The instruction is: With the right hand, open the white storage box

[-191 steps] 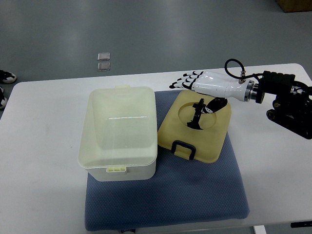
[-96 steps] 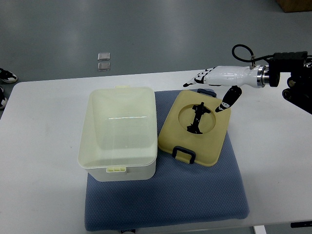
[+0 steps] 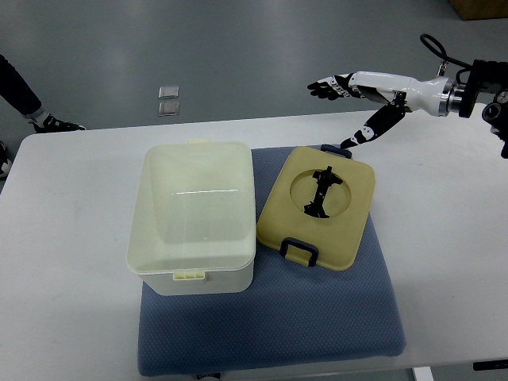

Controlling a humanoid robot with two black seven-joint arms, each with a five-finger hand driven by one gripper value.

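The white storage box [image 3: 194, 218] stands open on the left part of a blue mat [image 3: 270, 317], its inside showing nothing. Its cream lid [image 3: 317, 208] lies flat on the mat just right of the box, with a round cut-out, a black catch in the middle and a dark handle at its near edge. My right hand [image 3: 349, 99] is raised above the table's far edge, up and right of the lid, fingers spread and holding nothing. Its arm comes in from the right edge. The left arm does not show.
The white table [image 3: 71, 262] carries the mat and box. Two small clear packets [image 3: 168, 100] lie on the grey floor beyond the table. A person's leg and shoe [image 3: 36, 111] show at the far left edge.
My right hand has lifted off the lid and drawn back up and to the right, away from the table. The lid now lies flat. A person's leg has come into view at left.
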